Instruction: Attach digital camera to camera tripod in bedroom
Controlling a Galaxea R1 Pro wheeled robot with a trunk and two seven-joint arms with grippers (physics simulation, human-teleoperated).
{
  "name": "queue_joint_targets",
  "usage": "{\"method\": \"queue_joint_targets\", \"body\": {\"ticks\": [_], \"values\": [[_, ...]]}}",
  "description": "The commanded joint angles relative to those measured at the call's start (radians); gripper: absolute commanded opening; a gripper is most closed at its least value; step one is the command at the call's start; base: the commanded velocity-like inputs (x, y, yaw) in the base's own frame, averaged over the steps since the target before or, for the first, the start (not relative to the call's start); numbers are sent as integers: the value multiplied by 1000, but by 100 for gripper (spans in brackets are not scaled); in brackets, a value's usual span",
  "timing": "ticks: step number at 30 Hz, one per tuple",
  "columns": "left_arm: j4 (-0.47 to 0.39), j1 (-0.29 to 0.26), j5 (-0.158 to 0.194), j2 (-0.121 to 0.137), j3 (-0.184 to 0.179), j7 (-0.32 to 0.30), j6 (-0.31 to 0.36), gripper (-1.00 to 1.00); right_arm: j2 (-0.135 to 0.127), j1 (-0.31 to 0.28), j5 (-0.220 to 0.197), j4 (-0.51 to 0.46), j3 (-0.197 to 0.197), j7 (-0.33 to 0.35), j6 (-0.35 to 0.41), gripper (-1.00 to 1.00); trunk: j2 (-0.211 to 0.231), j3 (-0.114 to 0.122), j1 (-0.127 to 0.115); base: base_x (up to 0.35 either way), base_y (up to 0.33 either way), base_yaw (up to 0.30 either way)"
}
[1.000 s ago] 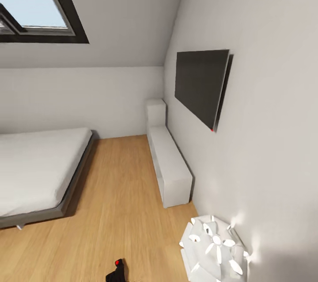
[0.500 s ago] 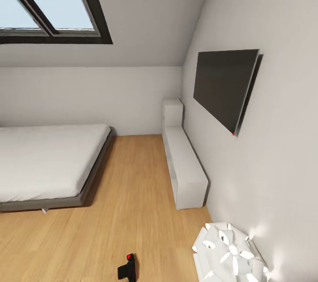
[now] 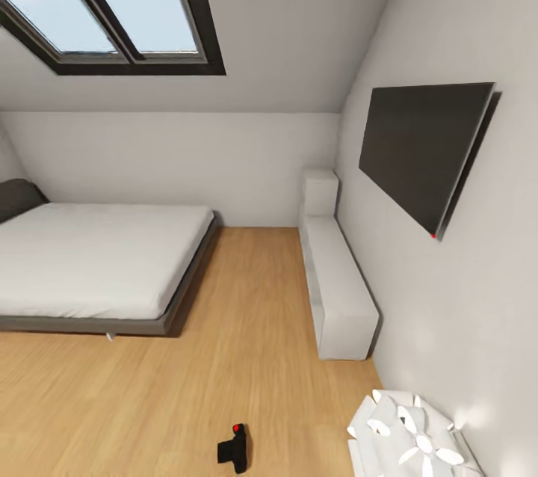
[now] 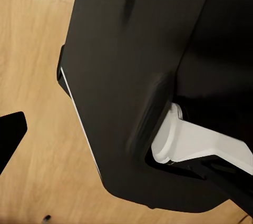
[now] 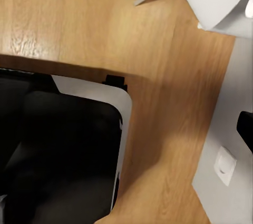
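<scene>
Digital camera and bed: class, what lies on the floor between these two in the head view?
Nothing: in the head view, only bare wood plank floor stretches between the digital camera and the bed.

A light wood plank floor (image 3: 224, 357) runs back toward white walls (image 3: 187, 159) under a sloped white ceiling. At eleven o'clock a dark-framed skylight window (image 3: 112, 6) shows pale blue sky. At nine o'clock stands a grey-framed bed with a white mattress (image 3: 97, 260). At three o'clock a low white shelf unit (image 3: 340, 290) lines the wall, below a flat black wall-mounted screen (image 3: 422, 148). At five o'clock sits a white petal-shaped object (image 3: 415, 439), brightly lit.
</scene>
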Motion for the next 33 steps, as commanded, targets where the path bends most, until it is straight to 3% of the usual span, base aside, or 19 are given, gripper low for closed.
{"method": "queue_joint_targets", "body": {"ticks": [1,26,33], "values": [[-2,0,5,0,0,1,-2,100,0,-2,8,3,3,2,-2,100,-2,-2,1,0,0,112],[-2,0,5,-1,0,1,-2,100,-6,-2,8,3,3,3,-1,100,-2,-2,1,0,-2,16],[-2,0,4,-2,0,1,-2,100,-6,-2,8,2,3,1,-2,100,-2,-2,1,0,-190,0]]}}
